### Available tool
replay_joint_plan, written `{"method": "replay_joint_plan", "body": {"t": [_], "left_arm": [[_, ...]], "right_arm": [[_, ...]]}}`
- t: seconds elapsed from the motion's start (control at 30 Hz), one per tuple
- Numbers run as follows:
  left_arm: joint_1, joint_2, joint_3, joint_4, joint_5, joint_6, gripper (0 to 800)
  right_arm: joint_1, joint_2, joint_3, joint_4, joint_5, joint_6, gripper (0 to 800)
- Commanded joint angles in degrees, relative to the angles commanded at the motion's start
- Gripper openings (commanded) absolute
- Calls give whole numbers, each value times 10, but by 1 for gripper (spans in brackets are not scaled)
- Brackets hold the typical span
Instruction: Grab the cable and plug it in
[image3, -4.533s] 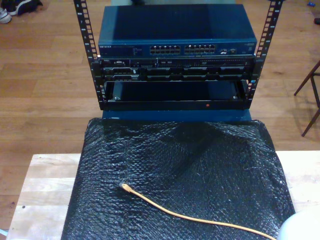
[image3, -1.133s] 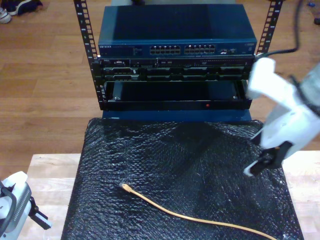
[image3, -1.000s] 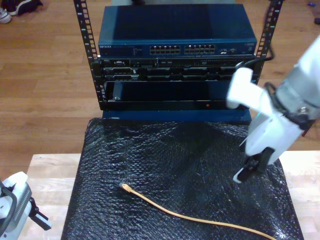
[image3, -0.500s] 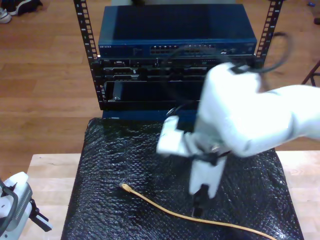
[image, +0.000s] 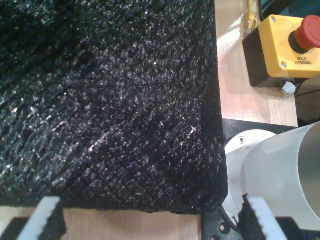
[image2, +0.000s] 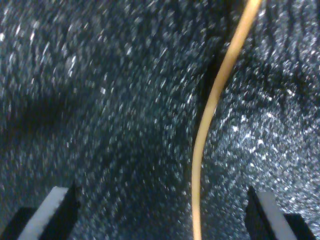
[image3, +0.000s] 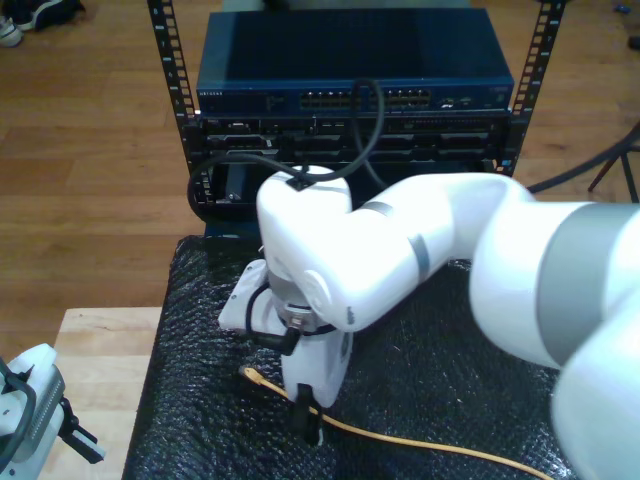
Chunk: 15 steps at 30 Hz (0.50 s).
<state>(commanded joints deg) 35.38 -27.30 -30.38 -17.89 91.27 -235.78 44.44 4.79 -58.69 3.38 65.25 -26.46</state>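
Blurring in the second wrist view hides fine detail, and the cable (image2: 210, 120) runs off frame at both ends. My second gripper (image2: 162, 212), jaws spread, straddles it on the black mat (image3: 450, 350), just behind the plug (image3: 250, 375). My first gripper (image: 150, 220), also spread, hangs over the mat's corner beside a yellow stop-button box (image: 282, 47). Beyond stand the equipment rack (image3: 350, 90) and wooden floor (image3: 90, 180).

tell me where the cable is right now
The cable lies on the black mat near the exterior view's bottom, its plug end toward that view's left, passing between the open fingers of my second pincer.
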Motion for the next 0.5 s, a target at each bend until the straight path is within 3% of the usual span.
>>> {"method": "replay_joint_plan", "body": {"t": [0.5], "left_arm": [[0, 6, 0, 0, 0, -1, 800]], "right_arm": [[27, 113, -98, -3, -2, 59, 753]]}}
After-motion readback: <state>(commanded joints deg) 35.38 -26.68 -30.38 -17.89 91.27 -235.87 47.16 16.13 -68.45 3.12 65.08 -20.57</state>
